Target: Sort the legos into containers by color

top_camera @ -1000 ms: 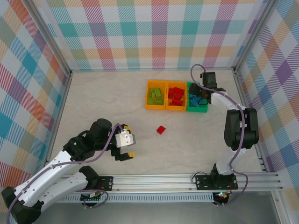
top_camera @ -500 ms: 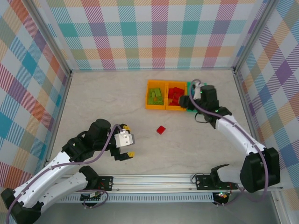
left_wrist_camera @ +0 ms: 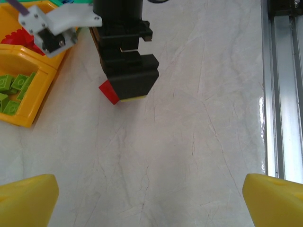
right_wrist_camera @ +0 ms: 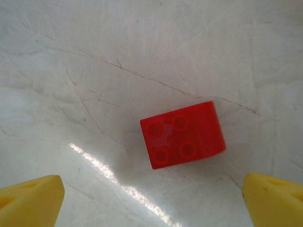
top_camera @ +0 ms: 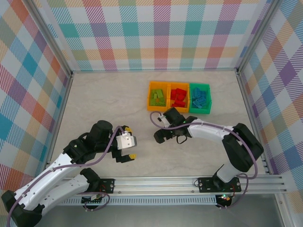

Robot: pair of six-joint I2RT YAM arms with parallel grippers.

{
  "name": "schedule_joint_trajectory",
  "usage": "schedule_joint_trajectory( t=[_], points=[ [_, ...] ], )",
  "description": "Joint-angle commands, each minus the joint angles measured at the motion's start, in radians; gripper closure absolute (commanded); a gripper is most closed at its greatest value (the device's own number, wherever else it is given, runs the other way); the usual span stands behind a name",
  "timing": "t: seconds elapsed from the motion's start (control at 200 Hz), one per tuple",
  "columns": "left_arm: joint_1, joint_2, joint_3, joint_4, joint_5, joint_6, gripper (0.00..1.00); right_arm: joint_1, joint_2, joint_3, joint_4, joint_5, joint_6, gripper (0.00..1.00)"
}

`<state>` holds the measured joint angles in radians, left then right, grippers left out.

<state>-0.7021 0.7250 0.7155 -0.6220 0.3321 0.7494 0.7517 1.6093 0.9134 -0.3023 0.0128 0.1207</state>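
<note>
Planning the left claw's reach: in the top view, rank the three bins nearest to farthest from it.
From the left claw:
1. the left orange bin, row's left end
2. the middle orange bin, centre
3. the green bin, right end

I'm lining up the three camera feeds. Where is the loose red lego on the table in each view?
Top external: hidden beneath the right end effector, just in front of the containers.
Left wrist: one corner of the red lego peeks out under the right end effector, upper left of centre.
Right wrist: the whole red lego, studs up, slightly right of centre.
Shared landmark: the right end effector directly over it.
</note>
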Motion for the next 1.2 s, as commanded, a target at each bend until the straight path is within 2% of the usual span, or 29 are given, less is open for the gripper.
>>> schedule_joint_trajectory(
  t=[0.0, 0.075, 0.14, 0.21, 0.27, 0.355, 0.45, 0.5, 0.535, 0.665, 0.895, 1.03, 1.195],
  points=[
    [0.01, 0.002, -0.013, 0.013, 0.017, 0.013, 0.0, 0.003, 0.057, 0.086, -0.059, 0.072, -0.05, 0.03],
    [0.01, 0.0, -0.014, 0.011, 0.012, 0.012, 0.0, 0.003, 0.091, 0.133, -0.125, 0.166, 0.012, 0.03],
    [0.01, -0.001, -0.013, 0.01, 0.006, 0.011, 0.0, 0.003, 0.087, 0.155, -0.185, 0.245, 0.183, 0.04],
    [0.01, -0.002, -0.013, 0.009, 0.004, 0.013, 0.0, 0.003, 0.038, 0.116, -0.137, 0.165, 0.365, 0.07],
    [0.01, 0.0, -0.009, 0.004, -0.001, 0.013, 0.0, 0.004, -0.016, 0.059, -0.042, 0.089, 0.489, 0.02],
    [0.01, 0.001, -0.007, -0.001, -0.006, 0.01, 0.0, 0.013, -0.038, 0.043, 0.005, 0.074, 0.601, 0.0],
    [0.01, -0.002, -0.004, 0.003, 0.006, 0.007, 0.0, 0.06, 0.01, 0.116, -0.095, 0.175, 0.687, 0.0],
    [0.01, -0.003, -0.004, 0.005, 0.017, 0.005, 0.0, 0.09, 0.054, 0.175, -0.217, 0.291, 0.796, 0.0],
    [0.01, -0.003, -0.002, 0.005, 0.024, 0.004, 0.0, 0.098, 0.096, 0.229, -0.306, 0.322, 0.863, 0.0],
    [0.01, -0.005, 0.004, -0.001, 0.025, 0.001, 0.0, 0.12, 0.246, 0.393, -0.524, 0.372, 1.001, 0.0],
    [0.01, -0.031, -0.003, 0.004, 0.031, 0.002, 0.0, 0.121, 0.334, 0.438, -0.541, 0.399, 1.055, 0.0],
    [0.01, -0.031, -0.001, -0.002, 0.029, 0.004, 0.0, 0.121, 0.343, 0.413, -0.508, 0.42, 1.045, 0.1],
    [0.01, -0.034, -0.001, -0.004, 0.031, 0.007, 0.0, 0.12, 0.298, 0.311, -0.399, 0.403, 1.039, 0.43]
  ],
)
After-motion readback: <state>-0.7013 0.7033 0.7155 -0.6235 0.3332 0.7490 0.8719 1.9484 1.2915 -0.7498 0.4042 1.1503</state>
